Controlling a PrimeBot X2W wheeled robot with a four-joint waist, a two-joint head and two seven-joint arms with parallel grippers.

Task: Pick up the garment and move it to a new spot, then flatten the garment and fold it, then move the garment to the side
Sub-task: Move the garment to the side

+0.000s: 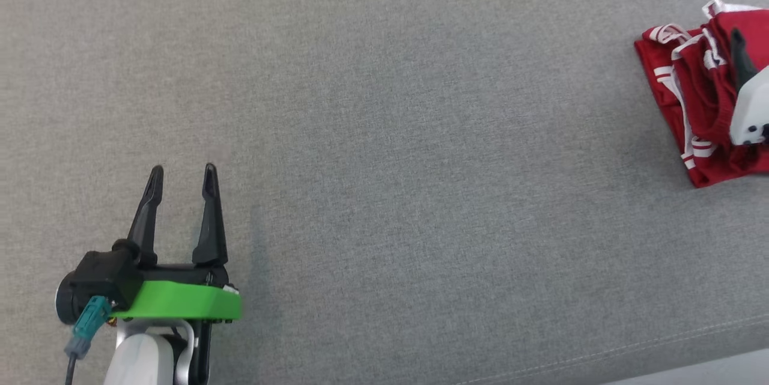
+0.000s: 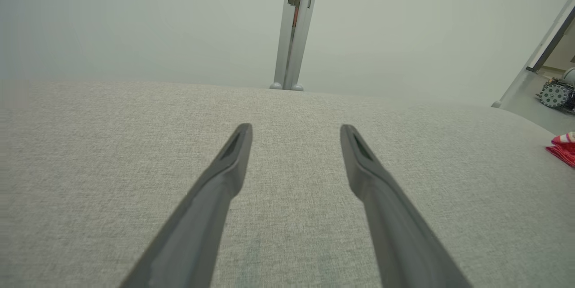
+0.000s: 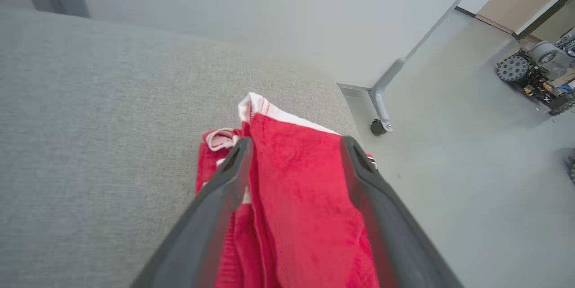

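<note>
We see the garment (image 1: pixel 691 103) at the far right of the grey fabric-covered surface (image 1: pixel 384 133) in the head view. It is a red piece with white stripes and white trim, gathered into a rough folded bundle close to the surface's right edge. The right gripper (image 3: pixel 296 142) is over it. In the right wrist view its two dark fingers stand wide apart with a ridge of red cloth (image 3: pixel 296 198) running up between them, and neither finger presses that cloth in, so we read the jaws as open and holding nothing. In the head view one dark finger (image 1: pixel 739 51) and the pale wrist housing lie over the right part of the bundle. The left gripper (image 1: pixel 183 170) is well apart from all this, at the lower left of the head view above bare grey fabric. Its jaws are open too, with nothing between them, which the left wrist view (image 2: pixel 295 128) shows plainly. In that view a small corner of the red garment (image 2: pixel 563 148) appears at the far right edge. Beyond the surface's far corner, the right wrist view shows a pale floor, a grey metal leg on a dark caster (image 3: pixel 382 112), and a wheeled machine (image 3: pixel 534 72) near the wall.
</note>
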